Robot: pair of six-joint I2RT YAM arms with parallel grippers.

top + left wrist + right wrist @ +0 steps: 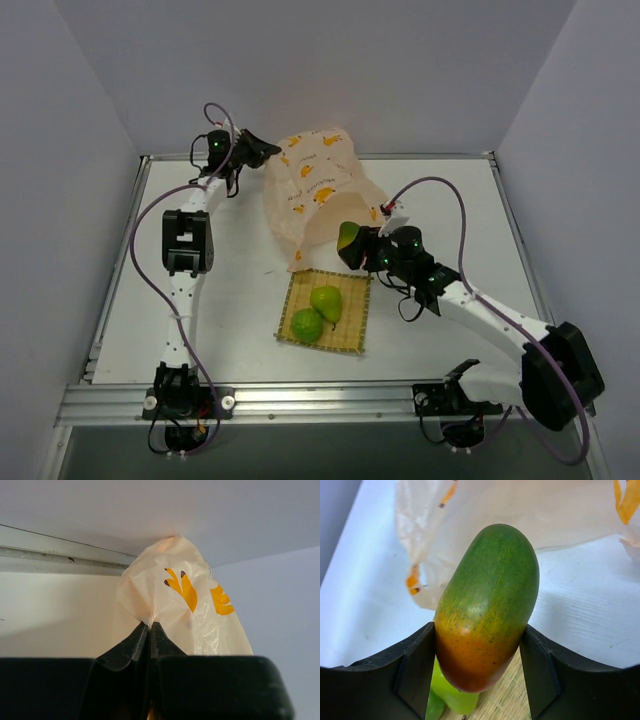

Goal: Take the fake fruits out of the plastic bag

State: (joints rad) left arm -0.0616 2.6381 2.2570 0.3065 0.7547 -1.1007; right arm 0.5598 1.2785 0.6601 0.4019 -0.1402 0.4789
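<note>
The mango (487, 605), the last of the 3 fake fruits, is sitting clamped between the 2 fingers of the right gripper (480, 666), green end pointing up and away and orange-red end hanging down. In the top view it is hovering just outside the lower edge of the plastic bag (315, 190), over the far right corner of the yellow woven mat (352, 338). The pear (327, 301) and the round green ball (306, 324) are lying on that mat, touching or nearly touching each other. No fruit is showing through the bag, so it is looking empty, though its folds are hiding part of the inside.

The left gripper (150, 630) is pinching a bunched fold of the bag with its jaws fully closed on the plastic, holding it raised near the far edge of the table (230, 300).

The step in hand, as I am reading it, is carrying the third fruit clear of the bag to set it down. The next move is calling for the right arm to bring the mango lower over a bare part of the mat, beside the pear and not on it, and then to part its fingers; a rounded, glossy fruit may roll on release.
</note>
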